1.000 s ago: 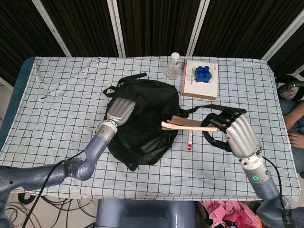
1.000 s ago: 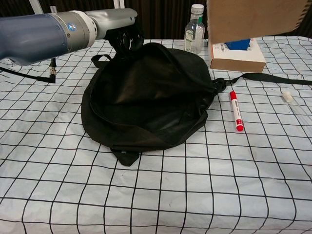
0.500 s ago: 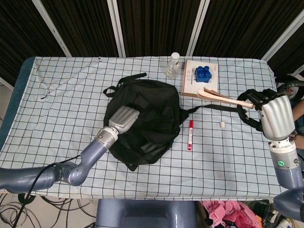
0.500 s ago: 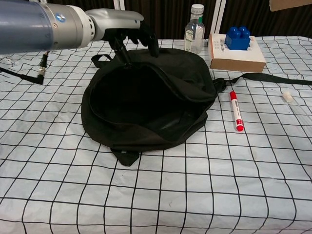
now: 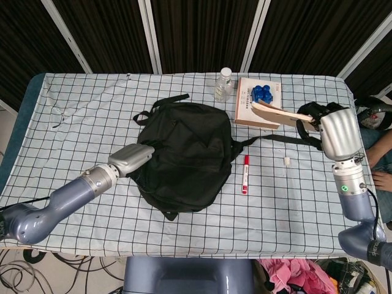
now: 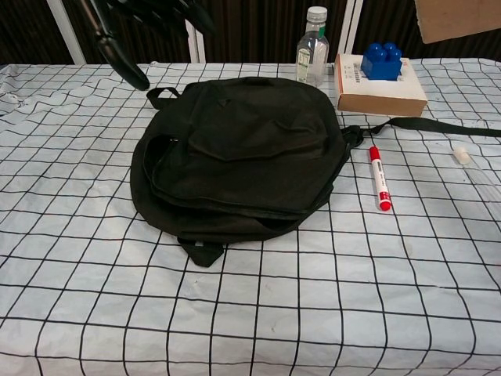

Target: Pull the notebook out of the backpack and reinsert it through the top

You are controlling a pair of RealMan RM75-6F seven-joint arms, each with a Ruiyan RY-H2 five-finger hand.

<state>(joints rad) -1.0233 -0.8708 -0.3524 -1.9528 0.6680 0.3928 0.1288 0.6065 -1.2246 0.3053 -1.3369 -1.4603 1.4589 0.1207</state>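
Right hand (image 5: 327,125) grips the notebook (image 5: 278,113) aloft at three o'clock, clear of the backpack (image 5: 187,153); we judge reinsertion pending. Left hand (image 5: 131,158) empty, fingers apart.

White tablecloth with black grid (image 6: 258,313) covers the table. Clear plastic bottle with white cap (image 6: 313,35) stands at the far edge, just beside a flat cardboard box (image 6: 381,92) with a blue plastic block (image 6: 381,61) on top. Red marker pen (image 6: 379,178) lies nearer, a clear tube with a small white cap (image 6: 461,156) well apart.
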